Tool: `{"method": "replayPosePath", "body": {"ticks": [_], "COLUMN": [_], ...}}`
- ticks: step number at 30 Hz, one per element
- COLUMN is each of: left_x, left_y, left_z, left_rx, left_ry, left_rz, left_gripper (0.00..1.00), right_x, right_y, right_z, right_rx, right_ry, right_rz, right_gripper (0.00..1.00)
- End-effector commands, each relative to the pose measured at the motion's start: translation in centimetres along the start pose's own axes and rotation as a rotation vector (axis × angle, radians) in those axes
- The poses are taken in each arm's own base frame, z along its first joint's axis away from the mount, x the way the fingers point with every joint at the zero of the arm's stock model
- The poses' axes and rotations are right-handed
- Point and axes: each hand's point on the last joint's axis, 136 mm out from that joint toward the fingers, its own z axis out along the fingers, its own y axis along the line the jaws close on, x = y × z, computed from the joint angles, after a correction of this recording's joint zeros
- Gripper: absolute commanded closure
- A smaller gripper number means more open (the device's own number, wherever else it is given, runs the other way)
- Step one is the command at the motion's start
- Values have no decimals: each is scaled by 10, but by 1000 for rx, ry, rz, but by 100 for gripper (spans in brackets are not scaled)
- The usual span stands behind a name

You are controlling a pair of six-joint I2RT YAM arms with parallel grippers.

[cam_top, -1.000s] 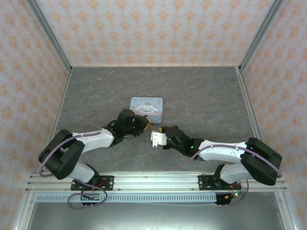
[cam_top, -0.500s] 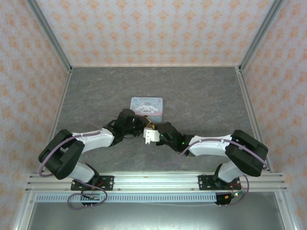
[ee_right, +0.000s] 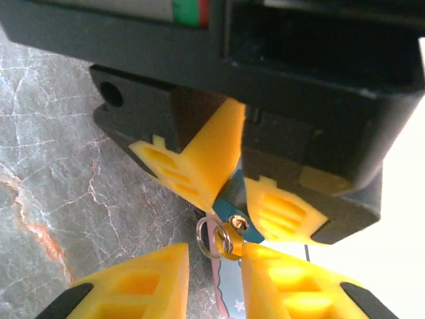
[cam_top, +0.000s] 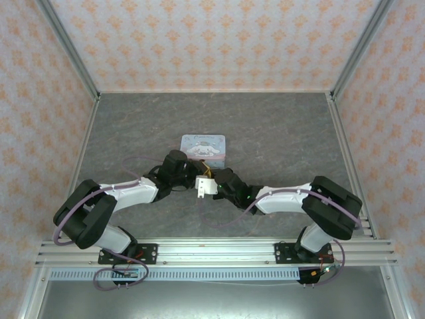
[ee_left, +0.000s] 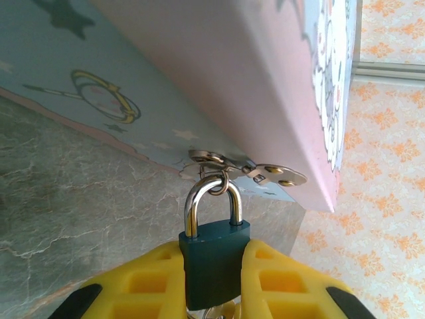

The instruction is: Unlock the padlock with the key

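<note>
Two claws in play here. The left gripper (ee_left: 212,254) is clamped on the padlock (ee_left: 211,240), whose shackle (ee_left: 192,203) hangs through the hasp (ee_left: 247,166) of the tin (ee_left: 219,73). The right gripper (ee_right: 216,262) straddles the small gold key (ee_right: 230,238), which looks seated in the lock's underside. I can't tell if it's actually pinching. I'd squeeze the key head firmly, then twist straight in line.

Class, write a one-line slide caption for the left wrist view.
Left gripper clamps the teal padlock, its shackle through the tin's hasp.
</note>
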Motion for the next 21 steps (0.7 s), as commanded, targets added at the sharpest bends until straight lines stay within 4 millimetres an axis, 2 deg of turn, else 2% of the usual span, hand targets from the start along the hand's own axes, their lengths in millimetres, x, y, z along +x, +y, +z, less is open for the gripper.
{"method": "replayPosePath", "body": {"ticks": [1,13,21], "left_x": [3,4,4], "left_y": [-15,-16,-15], "left_z": [0,1,1], "left_rx": [31,30,30], "left_ry": [19,28,29], "left_rz": [13,15,12], "left_gripper": [100,100,100], "right_x": [-6,0,1], "right_y": [-17,-19,-21], "right_z": [5,13,14], "right_rx": [51,58,78], "right_ry": [-5,15,19], "right_rz": [18,28,83], "right_gripper": [74,84,100]}}
